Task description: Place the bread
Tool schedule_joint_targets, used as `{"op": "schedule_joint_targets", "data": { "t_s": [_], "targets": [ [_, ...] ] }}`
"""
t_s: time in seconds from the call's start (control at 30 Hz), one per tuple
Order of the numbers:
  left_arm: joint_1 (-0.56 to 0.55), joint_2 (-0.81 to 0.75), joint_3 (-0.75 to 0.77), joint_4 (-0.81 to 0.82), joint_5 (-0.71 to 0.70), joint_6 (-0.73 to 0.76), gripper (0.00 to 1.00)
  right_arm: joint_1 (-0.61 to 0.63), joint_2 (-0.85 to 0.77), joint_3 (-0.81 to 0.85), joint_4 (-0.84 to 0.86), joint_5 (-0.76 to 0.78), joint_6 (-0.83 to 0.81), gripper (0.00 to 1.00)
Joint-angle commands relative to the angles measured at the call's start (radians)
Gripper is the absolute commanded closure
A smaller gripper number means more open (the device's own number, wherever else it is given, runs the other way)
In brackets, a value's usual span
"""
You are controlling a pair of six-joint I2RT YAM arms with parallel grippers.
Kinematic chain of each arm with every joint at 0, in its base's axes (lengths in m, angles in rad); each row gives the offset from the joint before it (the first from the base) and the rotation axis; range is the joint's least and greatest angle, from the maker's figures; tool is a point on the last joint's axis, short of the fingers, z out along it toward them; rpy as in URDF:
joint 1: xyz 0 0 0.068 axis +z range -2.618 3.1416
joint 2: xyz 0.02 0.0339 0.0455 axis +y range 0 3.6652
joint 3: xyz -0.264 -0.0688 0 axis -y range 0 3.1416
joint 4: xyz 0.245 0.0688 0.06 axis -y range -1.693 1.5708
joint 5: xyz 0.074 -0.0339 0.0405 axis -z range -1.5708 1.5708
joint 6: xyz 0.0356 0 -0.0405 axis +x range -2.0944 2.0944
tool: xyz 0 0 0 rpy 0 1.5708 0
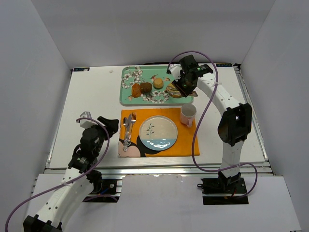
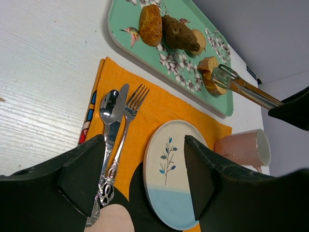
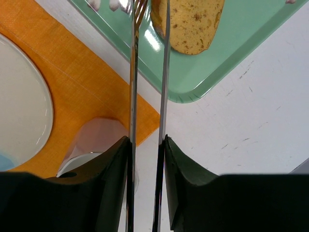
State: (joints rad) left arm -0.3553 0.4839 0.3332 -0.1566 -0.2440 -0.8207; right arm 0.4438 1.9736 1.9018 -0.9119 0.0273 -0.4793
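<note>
The right gripper (image 3: pixel 147 145) clamps tongs (image 3: pixel 164 72), tips at the bread (image 3: pixel 193 24) near a corner of the tray (image 3: pixel 227 63), white table (image 3: pixel 251 121) beyond. Only the left wrist view shows the left gripper (image 2: pixel 142 150) gaping wide.

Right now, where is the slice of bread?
In the top view, the bread lies at the right end of the green tray, by the tips of the tongs.

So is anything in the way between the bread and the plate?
Nothing visible is. The bread lies at the right end of the tray, with the tongs at it. The plate sits bare nearer the arms, past the rim. The pink mug stands beside that path, right of the plate, so it is worth watching.
</note>
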Motion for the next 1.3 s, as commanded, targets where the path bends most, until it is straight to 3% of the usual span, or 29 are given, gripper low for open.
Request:
{"op": "schedule_joint_targets", "data": {
  "t_s": [0.0,1.27],
  "targets": [
    [-0.001,0.007,-0.011,0.012,-0.003,-0.003,0.25,0.006,-0.029,0.045,0.042,0.022,-0.005,0.6],
    [-0.001,0.058,-0.019,0.058,0.005,-0.005,0.24,0.003,0.059,0.039,0.021,0.042,0.001,0.56]
  ]
}}
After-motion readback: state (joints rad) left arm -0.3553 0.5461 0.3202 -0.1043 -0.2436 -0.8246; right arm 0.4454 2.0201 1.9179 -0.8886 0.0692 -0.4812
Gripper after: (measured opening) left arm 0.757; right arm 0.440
